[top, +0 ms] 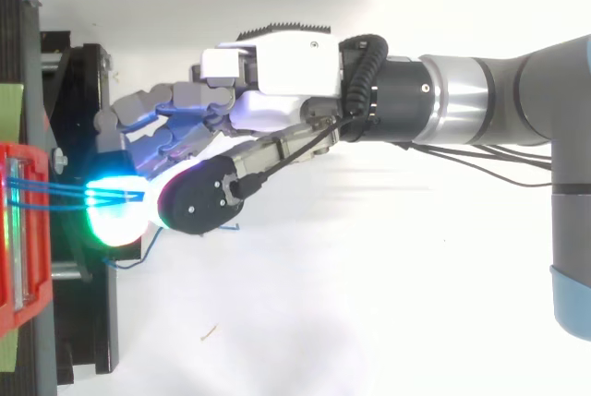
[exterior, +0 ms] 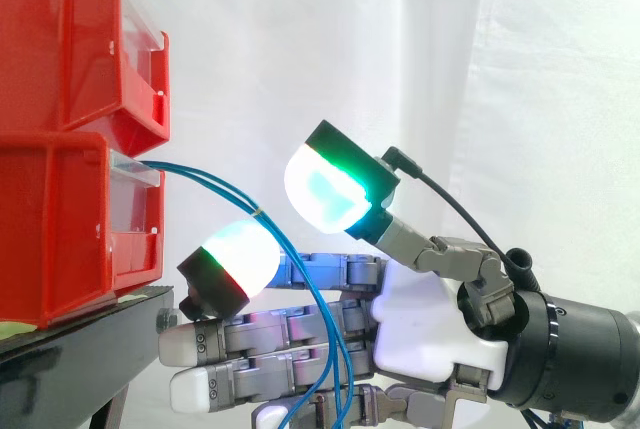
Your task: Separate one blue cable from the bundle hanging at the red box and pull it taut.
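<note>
**Blue insulated cables sit in an unclosed hand's gap**

Stacked red plastic bins stand at the left. From the lower one the cables sag rightward between the glowing pads of the grey-and-white robot hand. Thumb and finger stand apart, gripping nothing, probably bracketing the strands to single one out.

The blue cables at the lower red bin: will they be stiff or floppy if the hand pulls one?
Probably floppy: the blue cables sag in a curve from the lower red bin and hang down past the hand. Likely light and thin, so one may slip between the thick pads.
</note>
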Controlling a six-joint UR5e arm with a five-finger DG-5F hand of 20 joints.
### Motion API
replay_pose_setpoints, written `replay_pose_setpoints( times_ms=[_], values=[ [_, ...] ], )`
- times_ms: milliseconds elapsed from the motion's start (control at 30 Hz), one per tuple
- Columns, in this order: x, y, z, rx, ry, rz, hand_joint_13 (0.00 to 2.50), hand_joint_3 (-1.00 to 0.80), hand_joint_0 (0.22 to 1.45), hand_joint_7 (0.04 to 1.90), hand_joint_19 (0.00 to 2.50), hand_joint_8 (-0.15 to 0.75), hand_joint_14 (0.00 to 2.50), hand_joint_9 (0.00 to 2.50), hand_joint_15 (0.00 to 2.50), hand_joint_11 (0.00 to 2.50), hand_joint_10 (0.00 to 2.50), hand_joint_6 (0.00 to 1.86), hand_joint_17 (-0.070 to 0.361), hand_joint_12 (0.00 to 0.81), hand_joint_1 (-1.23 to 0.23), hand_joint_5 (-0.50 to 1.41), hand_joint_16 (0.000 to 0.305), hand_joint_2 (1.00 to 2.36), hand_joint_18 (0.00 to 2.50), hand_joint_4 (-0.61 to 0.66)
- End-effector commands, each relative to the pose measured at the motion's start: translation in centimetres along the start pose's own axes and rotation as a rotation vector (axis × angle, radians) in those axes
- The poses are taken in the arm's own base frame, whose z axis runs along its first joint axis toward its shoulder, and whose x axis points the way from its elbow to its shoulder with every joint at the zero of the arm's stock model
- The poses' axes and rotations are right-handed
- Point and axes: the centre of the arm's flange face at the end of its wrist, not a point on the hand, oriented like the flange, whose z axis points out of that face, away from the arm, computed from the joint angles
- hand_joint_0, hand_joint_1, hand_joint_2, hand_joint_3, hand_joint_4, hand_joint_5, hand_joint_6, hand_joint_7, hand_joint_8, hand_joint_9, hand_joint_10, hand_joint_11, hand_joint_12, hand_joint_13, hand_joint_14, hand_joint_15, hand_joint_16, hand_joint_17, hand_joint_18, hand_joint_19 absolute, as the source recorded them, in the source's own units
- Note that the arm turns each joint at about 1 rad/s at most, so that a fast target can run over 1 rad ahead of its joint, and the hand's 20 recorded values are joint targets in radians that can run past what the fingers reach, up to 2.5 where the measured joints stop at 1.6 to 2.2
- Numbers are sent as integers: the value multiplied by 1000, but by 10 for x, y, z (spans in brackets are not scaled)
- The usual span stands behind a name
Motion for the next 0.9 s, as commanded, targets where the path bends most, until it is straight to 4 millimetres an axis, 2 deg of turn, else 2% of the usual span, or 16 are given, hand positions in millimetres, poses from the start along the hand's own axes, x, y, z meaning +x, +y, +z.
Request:
replay_pose_setpoints(
  times_ms=[0, 233, 500, 667, 867],
  values=[
    [-1, -2, -2, 14, 5, -3, 663, -435, 617, 1251, 494, 353, 9, 631, 248, 167, 4, 501, 105, 367, -422, -92, 46, 1004, 722, 211],
    [-8, 0, -3, 19, 0, -8, 669, -445, 610, 1245, 495, 355, 8, 638, 252, 169, 4, 501, 104, 369, -408, -92, 46, 1004, 720, 218],
    [-12, 5, -3, 12, -5, -29, 682, -378, 635, 1260, 474, 357, 8, 647, 248, 173, 4, 501, 102, 368, -525, -88, 46, 1008, 738, 233],
    [-13, 13, -2, 11, 0, -44, 688, -356, 643, 1298, 464, 357, 8, 652, 249, 181, 4, 500, 102, 369, -558, -86, 45, 1009, 743, 221],
    [-9, 11, -3, 23, 4, -55, 691, -348, 642, 1277, 461, 358, 8, 647, 245, 183, 4, 524, 101, 371, -583, -95, 45, 1010, 748, 212]
  ],
)
